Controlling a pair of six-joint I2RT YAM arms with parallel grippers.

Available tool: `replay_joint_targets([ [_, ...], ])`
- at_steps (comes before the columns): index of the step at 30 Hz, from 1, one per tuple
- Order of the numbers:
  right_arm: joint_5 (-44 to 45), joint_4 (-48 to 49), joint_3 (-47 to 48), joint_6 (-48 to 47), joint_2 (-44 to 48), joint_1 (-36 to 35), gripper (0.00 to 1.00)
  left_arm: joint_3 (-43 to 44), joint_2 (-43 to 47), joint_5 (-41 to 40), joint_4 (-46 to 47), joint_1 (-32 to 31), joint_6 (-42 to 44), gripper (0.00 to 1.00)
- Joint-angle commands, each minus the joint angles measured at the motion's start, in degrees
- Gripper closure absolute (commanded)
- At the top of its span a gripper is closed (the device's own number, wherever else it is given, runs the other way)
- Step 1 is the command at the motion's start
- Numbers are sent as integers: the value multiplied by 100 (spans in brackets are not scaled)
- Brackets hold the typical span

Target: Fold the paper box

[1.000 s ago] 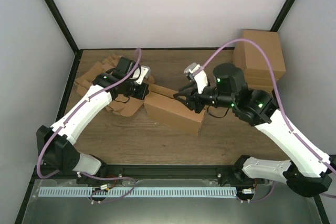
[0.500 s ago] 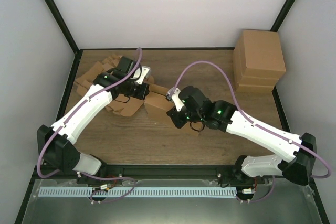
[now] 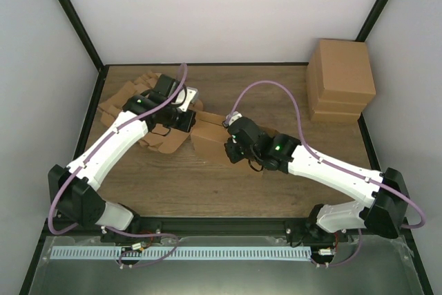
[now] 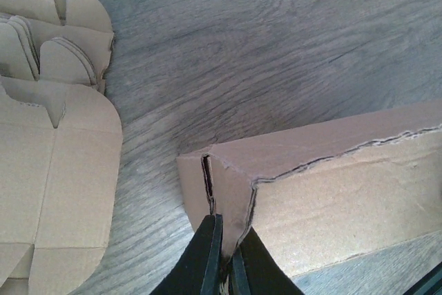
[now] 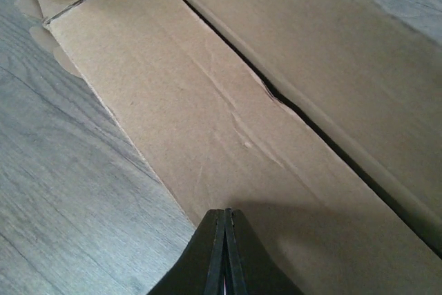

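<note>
Two pincers work the paper box [image 3: 207, 134] at mid-table, just right of the blank heap [image 3: 128, 101]: left gripper [image 4: 225, 257] pinched shut on its left corner wall, right gripper [image 5: 225, 236], closed & empty, has swung down onto the top panel, prob. pressing lid flat.

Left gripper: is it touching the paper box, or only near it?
Touching. The left wrist view shows the left gripper closed on a corner edge of the paper box, with cardboard pinched between its fingers.
</note>
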State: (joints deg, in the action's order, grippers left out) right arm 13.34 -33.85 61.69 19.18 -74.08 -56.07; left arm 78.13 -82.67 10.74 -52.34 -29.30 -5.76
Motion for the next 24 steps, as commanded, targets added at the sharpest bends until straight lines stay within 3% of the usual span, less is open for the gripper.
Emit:
replay_joint_targets([
  [1, 334, -287, -69, 166, -146, 0, 99, 72, -49, 69, -413, -63, -16, 96],
  [13, 143, -197, -90, 177, -85, 0, 99, -372, 99, -86, -142, -268, -539, 96],
  [24, 205, -188, -149, 114, 21, 4, 99, -343, 90, -582, -400, -277, -367, 96],
])
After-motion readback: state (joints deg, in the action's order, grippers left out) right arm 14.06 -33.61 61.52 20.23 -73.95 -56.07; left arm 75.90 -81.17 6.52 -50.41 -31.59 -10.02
